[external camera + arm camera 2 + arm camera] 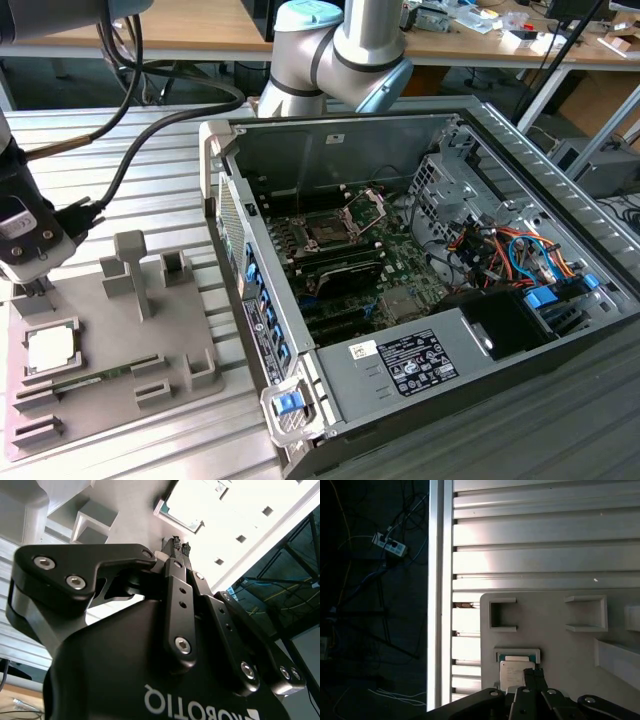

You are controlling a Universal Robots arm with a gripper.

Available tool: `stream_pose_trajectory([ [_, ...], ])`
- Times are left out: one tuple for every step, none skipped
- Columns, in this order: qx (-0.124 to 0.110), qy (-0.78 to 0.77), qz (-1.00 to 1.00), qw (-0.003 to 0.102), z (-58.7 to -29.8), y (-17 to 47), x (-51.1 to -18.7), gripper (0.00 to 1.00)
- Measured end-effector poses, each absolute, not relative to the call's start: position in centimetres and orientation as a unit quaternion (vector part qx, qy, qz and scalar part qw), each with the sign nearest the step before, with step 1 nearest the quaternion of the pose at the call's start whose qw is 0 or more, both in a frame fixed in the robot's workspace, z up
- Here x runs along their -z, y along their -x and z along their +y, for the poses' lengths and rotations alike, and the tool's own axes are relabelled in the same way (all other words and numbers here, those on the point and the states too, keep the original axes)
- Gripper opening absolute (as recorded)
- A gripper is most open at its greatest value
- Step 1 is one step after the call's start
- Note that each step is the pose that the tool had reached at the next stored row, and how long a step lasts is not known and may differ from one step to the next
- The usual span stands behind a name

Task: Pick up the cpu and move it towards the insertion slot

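My black pincer [35,290], clenched empty, hovers at twelve o'clock of the silvery square cpu [50,348], held steady in its grey plastic tray [190,330] recess; the silver-framed insertion slot [335,228] lies at two o'clock.

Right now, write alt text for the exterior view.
A robot arm's gripper hangs just above a grey tray at the exterior view's left, close to the silvery chip lying in a tray recess. At the exterior view's right, an open computer case shows the socket with its metal plate raised.
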State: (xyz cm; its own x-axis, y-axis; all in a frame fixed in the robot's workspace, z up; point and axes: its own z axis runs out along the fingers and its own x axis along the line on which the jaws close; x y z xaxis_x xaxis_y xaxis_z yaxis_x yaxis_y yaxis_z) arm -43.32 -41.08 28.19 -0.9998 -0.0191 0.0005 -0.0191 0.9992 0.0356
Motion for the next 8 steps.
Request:
stream_pose_trajectory([
  [0.018,-0.010,-1.000,0.000,-41.09,43.32,-28.18,0.11],
  [0.018,-0.010,-1.000,0.000,-41.09,43.32,-28.16,0.11],
  [0.018,-0.010,-1.000,0.000,-41.10,43.32,-28.15,0.11],
  [0.018,-0.010,-1.000,0.000,-41.10,43.32,-28.13,0.11],
  [0.018,-0.010,-1.000,0.000,-41.11,43.32,-28.10,0.11],
  [0.018,-0.010,-1.000,0.000,-41.11,43.32,-28.08,0.11],
  [0.018,-0.010,-1.000,0.000,-41.12,43.32,-28.07,0.11],
  [0.018,-0.010,-1.000,0.000,-41.12,43.32,-28.05,0.11],
])
